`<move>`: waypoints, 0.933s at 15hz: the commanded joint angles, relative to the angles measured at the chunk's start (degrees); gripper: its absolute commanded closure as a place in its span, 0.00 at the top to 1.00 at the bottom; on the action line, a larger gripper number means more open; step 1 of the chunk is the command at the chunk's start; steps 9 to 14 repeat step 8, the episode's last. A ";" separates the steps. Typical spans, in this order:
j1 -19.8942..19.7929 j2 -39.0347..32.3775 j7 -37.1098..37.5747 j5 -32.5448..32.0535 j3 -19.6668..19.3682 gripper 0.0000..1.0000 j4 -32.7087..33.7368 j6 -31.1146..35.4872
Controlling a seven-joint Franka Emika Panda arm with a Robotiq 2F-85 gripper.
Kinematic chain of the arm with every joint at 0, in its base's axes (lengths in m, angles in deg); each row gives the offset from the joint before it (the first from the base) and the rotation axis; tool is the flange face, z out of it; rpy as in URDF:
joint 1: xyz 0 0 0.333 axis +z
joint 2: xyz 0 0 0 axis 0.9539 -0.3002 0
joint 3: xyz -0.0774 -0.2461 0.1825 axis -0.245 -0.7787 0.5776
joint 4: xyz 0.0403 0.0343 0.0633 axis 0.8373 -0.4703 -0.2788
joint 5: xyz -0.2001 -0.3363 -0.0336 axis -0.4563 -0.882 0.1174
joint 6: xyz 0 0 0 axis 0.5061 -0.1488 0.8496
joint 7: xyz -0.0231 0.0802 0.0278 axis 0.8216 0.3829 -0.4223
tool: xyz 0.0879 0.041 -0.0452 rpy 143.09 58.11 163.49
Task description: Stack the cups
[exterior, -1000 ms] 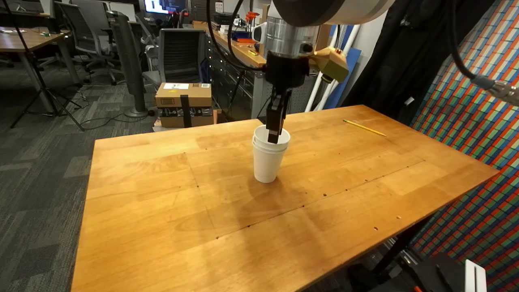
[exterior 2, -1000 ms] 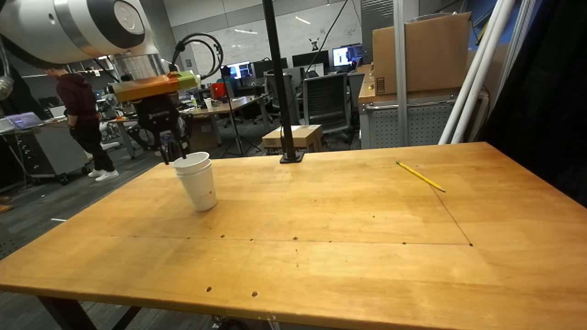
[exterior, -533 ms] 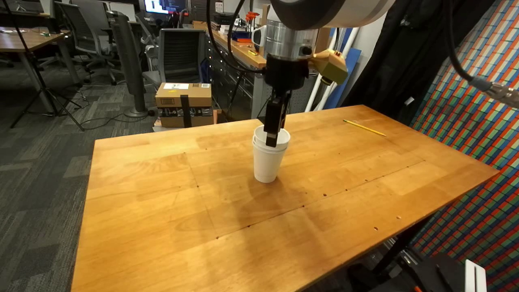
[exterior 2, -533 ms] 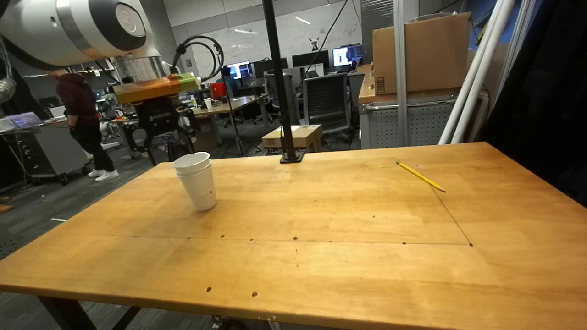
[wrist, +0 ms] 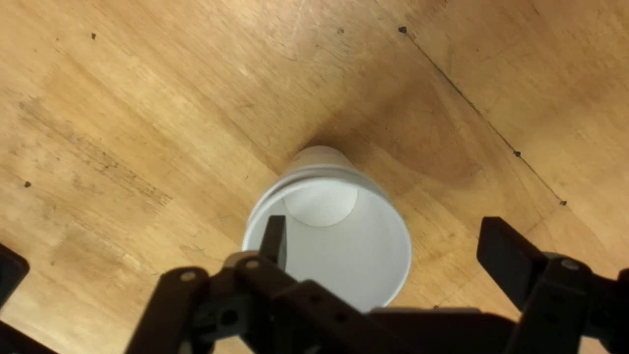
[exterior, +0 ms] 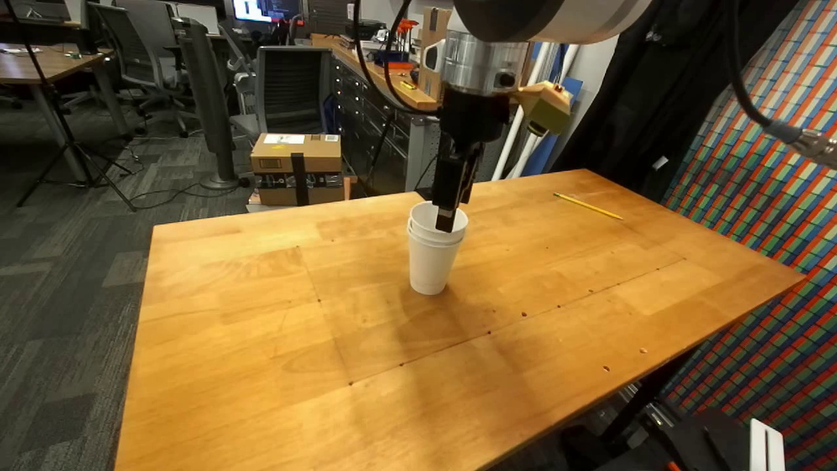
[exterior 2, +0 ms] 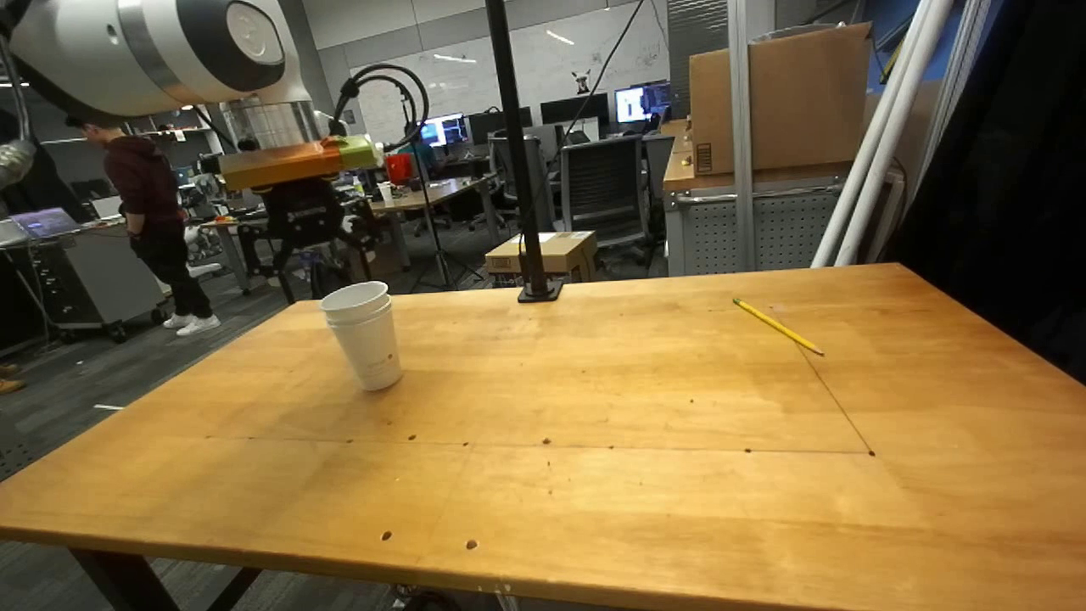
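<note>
The cups [exterior 2: 365,346] already stand nested on the tabletop [exterior 2: 611,501]. The hand [wrist: 387,243] is spread, holding nothing. Probably only its retreat is left.

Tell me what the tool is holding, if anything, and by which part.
Nothing is held: the tool is open, its jaws wide apart, and the stacked cups stand on the table.

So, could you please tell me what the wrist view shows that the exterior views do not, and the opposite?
Only the wrist view shows the inner bottom of the upper cup. Only the exterior views show the yellow pencil and the white arm. All share the upper cup nested in the lower cup, the open gripper and the wooden table.
</note>
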 commanded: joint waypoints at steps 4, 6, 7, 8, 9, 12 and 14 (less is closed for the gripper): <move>-0.43 -0.36 -0.05 0.16 0.19 1.00 -0.03 -0.15; -0.38 -0.57 -0.04 0.15 0.41 1.00 -0.02 -0.14; -0.39 -0.59 -0.04 0.16 0.39 1.00 -0.03 -0.14; -0.40 -0.59 -0.04 0.16 0.37 1.00 -0.02 -0.14; -0.40 -0.59 -0.04 0.16 0.37 1.00 -0.02 -0.14; -0.40 -0.59 -0.04 0.16 0.37 1.00 -0.02 -0.14; -0.40 -0.59 -0.04 0.16 0.37 1.00 -0.02 -0.14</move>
